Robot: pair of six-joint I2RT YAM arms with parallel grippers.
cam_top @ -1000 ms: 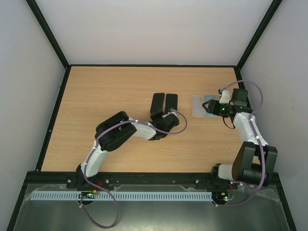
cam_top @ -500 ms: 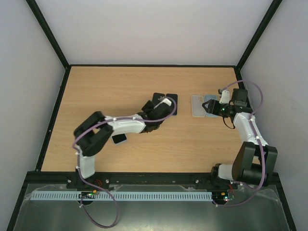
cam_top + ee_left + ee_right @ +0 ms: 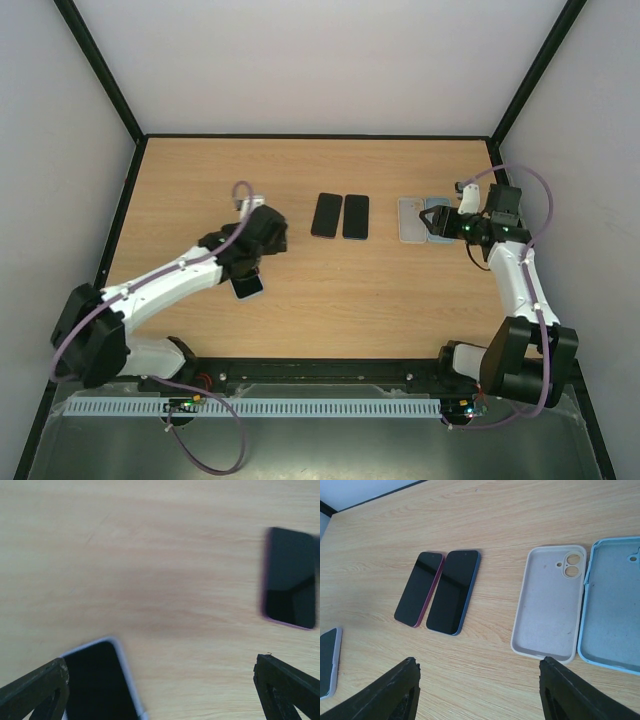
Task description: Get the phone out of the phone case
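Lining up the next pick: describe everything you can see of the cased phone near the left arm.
The cased phone lies flat on the table, its dark, glossy, blank screen facing up. A pale whitish case with rounded corners rims it and looks like soft plastic. The phone sits just beneath the left gripper, between its open jaws and nearer one of them, and is not gripped. The wrist view cuts off its lower end.

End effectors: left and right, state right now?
Left end effector: open, holding nothing.
Right end effector: open, holding nothing.
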